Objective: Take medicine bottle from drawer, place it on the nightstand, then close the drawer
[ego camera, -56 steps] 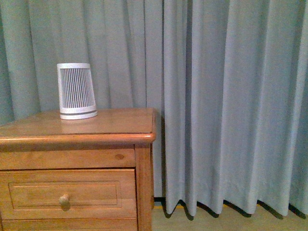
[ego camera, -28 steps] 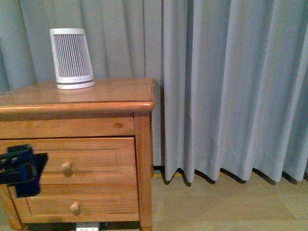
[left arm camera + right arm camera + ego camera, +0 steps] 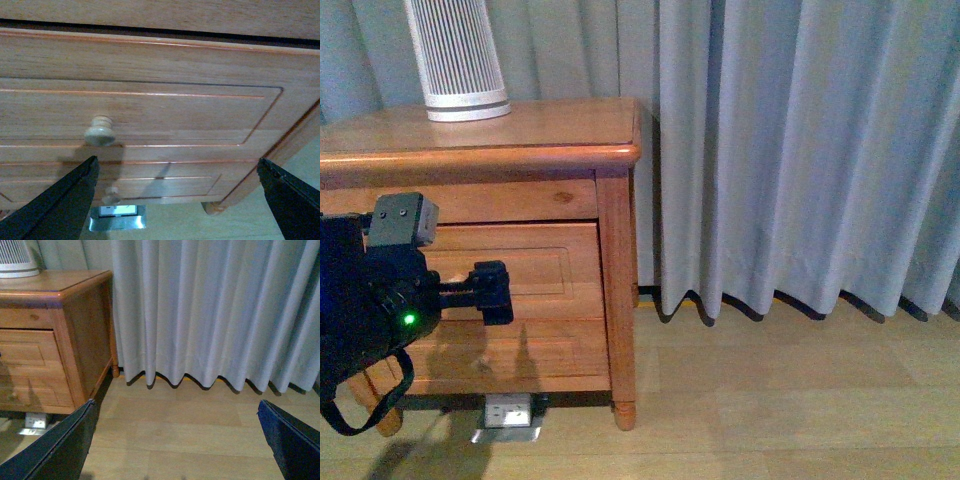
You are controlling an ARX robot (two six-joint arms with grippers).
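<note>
The nightstand stands at the left, both its drawers shut. The upper drawer fills the left wrist view, with its wooden knob just beyond one fingertip. My left gripper hangs open in front of that drawer, close to the panel and touching nothing. The left gripper has wide-spread jaws with nothing between them. My right gripper is open over bare floor, off to the right of the nightstand. The medicine bottle is out of view.
A ribbed white device stands on the nightstand's top at the back left. The lower drawer has its own knob. A metal floor socket lies under the cabinet. Grey curtains hang behind, above a wooden floor.
The front view has dropped, so the nightstand sits higher in the picture. My left arm has come in from the left and moved right, up to the upper drawer's front.
</note>
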